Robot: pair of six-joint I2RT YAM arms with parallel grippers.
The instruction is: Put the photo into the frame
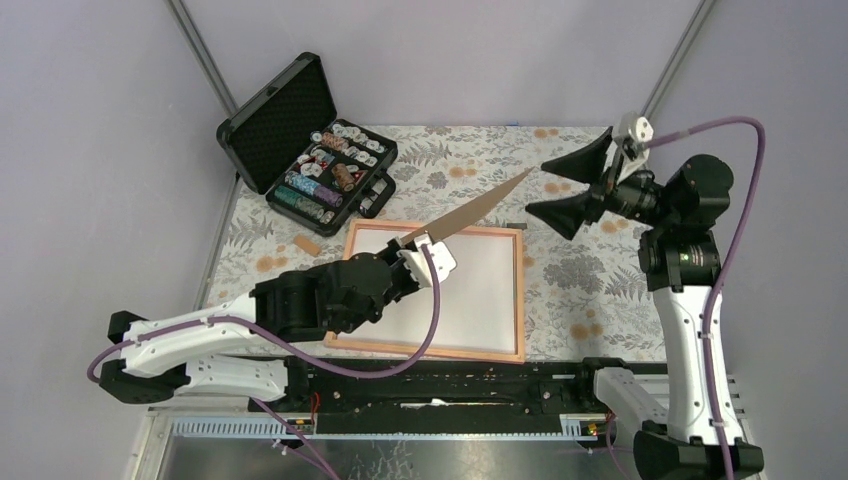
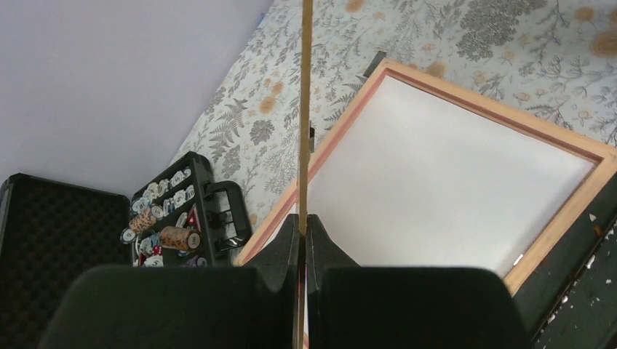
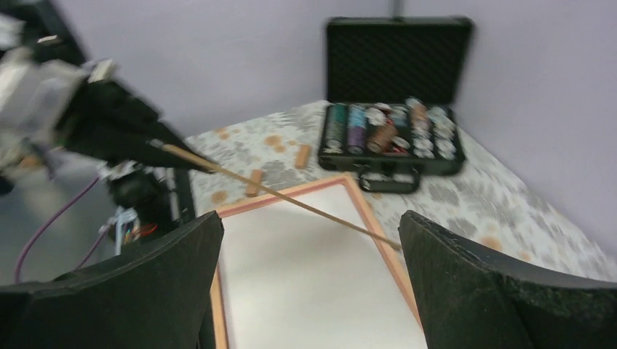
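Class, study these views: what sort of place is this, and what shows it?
Most likely a robot lab test cell: a left arm and right arm bolted to a rail, plain lilac walls on metal poles boxing them in, and a floral cloth as a staged work surface.

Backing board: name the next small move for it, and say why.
Probably close the right gripper on the far tip of the brown backing board. The left gripper is shut on the board's near edge, holding it tilted above the frame, whose opening shows a white sheet. The right gripper stands open at the board's far tip, not gripping it.
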